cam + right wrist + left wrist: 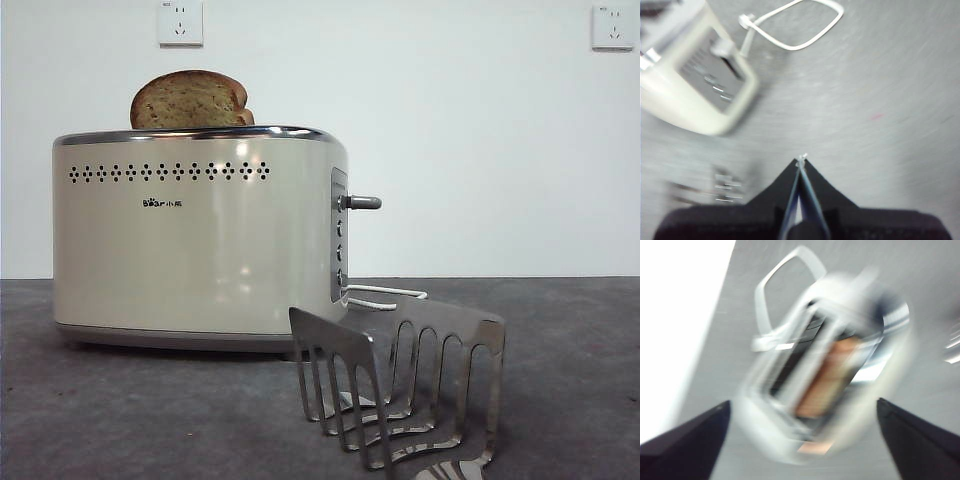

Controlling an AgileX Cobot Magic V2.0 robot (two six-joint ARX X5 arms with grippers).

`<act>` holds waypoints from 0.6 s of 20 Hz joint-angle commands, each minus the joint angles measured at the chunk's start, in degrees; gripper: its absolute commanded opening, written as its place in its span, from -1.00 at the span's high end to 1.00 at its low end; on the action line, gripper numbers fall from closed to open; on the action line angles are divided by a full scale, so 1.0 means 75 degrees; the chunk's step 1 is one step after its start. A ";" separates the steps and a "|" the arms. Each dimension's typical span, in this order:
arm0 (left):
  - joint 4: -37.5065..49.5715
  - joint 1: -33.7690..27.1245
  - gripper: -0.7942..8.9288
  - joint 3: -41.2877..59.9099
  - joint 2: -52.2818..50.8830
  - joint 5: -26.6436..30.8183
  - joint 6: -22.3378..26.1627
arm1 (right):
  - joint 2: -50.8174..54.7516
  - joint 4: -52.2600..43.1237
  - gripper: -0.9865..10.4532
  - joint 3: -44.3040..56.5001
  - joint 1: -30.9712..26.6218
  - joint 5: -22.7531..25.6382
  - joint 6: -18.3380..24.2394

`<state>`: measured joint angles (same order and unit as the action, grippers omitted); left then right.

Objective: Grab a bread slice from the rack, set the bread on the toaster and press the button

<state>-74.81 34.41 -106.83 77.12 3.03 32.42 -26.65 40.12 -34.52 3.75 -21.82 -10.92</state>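
Slice of bread [190, 100] lower half hidden in toaster [200, 240].

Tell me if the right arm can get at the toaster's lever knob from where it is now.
Probably yes. The right pincer, jaws shut, hangs above bare table beside the toaster; the button juts from the end panel with nothing around it. The rack sits lower and nearer the camera.

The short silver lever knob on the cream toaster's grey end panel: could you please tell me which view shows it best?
The front view: the short silver lever knob juts sharply in profile from the cream toaster, raised. The right wrist view shows it from above, blurred. The left wrist view is too smeared to make it out.
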 commanded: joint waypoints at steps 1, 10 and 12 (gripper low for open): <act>-0.0108 0.0052 0.78 0.0041 -0.0452 -0.0589 -0.2970 | -0.0405 -0.0956 0.84 -0.0017 0.0006 -0.1180 -0.1498; -0.0111 0.0052 0.85 0.0050 -0.1638 -0.1064 -0.4360 | -0.4584 -0.5269 0.84 -0.0513 0.0195 -0.4663 -0.4182; -0.0111 0.0052 0.85 0.0119 -0.1839 -0.1064 -0.4386 | -0.5310 -0.5292 0.84 -0.0953 0.0408 -0.4631 -0.4150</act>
<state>-75.77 34.83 -106.59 64.16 -4.75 0.93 -64.18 1.21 -40.23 6.13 -56.14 -40.58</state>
